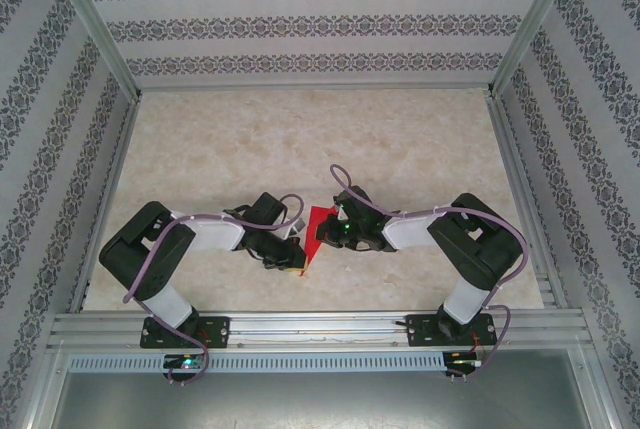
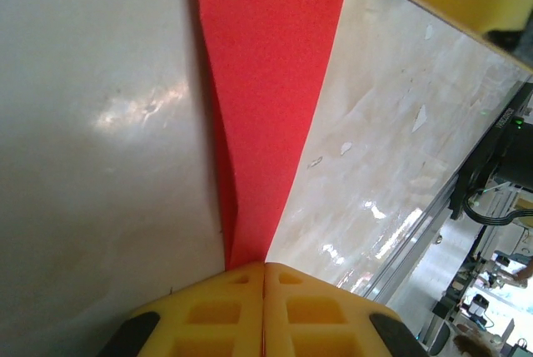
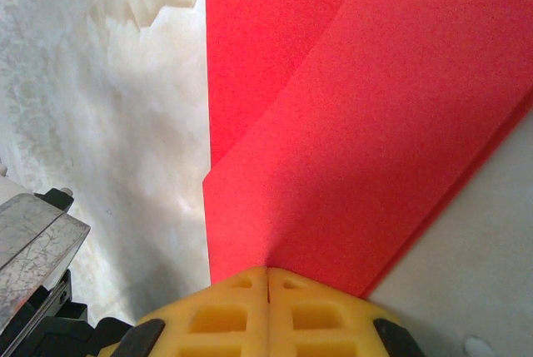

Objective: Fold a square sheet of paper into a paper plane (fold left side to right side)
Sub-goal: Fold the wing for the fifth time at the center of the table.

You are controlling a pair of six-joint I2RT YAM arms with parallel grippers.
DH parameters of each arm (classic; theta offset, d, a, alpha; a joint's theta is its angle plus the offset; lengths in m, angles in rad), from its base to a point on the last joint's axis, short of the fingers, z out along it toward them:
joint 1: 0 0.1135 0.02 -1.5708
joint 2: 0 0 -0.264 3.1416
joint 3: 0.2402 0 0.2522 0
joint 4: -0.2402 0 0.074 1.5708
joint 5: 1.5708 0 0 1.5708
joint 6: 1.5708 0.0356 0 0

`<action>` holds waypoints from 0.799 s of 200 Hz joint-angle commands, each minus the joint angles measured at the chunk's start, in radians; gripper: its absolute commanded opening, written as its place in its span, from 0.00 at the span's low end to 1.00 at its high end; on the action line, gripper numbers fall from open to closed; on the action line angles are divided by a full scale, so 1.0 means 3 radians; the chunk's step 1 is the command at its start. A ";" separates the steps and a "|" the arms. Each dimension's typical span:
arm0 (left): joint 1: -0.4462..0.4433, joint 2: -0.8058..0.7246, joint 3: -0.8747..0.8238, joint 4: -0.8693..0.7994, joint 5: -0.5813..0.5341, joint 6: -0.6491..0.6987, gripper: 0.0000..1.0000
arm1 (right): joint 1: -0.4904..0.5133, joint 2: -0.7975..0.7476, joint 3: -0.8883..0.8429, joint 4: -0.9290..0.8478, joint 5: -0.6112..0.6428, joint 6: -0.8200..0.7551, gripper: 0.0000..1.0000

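1. folded red paper [image 1: 319, 222]: lay at the near middle of the table [image 1: 300, 139], between the two grippers and touching both. i took it for a half-made plane, no longer a flat square.
2. long axis: in the top view it ran from a wide end on the far side to a narrow tip on the near side, slightly slanted. i judged the next fold would turn on this line, as left and right halves must meet along it.
3. left gripper [image 1: 287, 252]: in its wrist view the yellow fingers [image 2: 225, 311] stood pressed together, the pair [image 2: 264, 278] pinching the narrow tip of the paper [image 2: 266, 57], which stretched straight away from the jaws and widened as it went.
4. right gripper [image 1: 326, 232]: jaws likewise closed [image 3: 266, 284], clamped on the wider, layered part of the paper [image 3: 350, 124], which fanned out ahead and to the right.
5. nearer arm: neither; both already had hold, the left at the point, the right at the broad part.
6. material: thin matte paper, bright red, unmarked; a raised flap with a straight slanted edge lay over a lower layer in the right wrist view, and a crease ran toward the tip in the left wrist view.
7. table: pale, marbled, glossy, with glare patches.
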 commanded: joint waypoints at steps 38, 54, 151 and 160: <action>-0.0109 -0.0183 -0.0233 -0.0250 -0.0059 -0.0096 0.07 | -0.0021 0.0407 -0.0129 -0.0494 0.0412 -0.0125 0.00; -0.0111 -0.0244 -0.0272 -0.0245 -0.0068 -0.0119 0.07 | -0.0023 0.0407 -0.0134 -0.0494 0.0412 -0.0121 0.00; 0.0084 -0.1207 -0.0097 -0.0736 -0.0519 -0.0025 0.06 | -0.0023 0.0399 -0.0128 -0.0509 0.0412 -0.0125 0.00; 0.0083 -0.1196 -0.0047 -0.0686 -0.0465 -0.0035 0.06 | -0.0023 0.0399 -0.0124 -0.0506 0.0412 -0.0128 0.00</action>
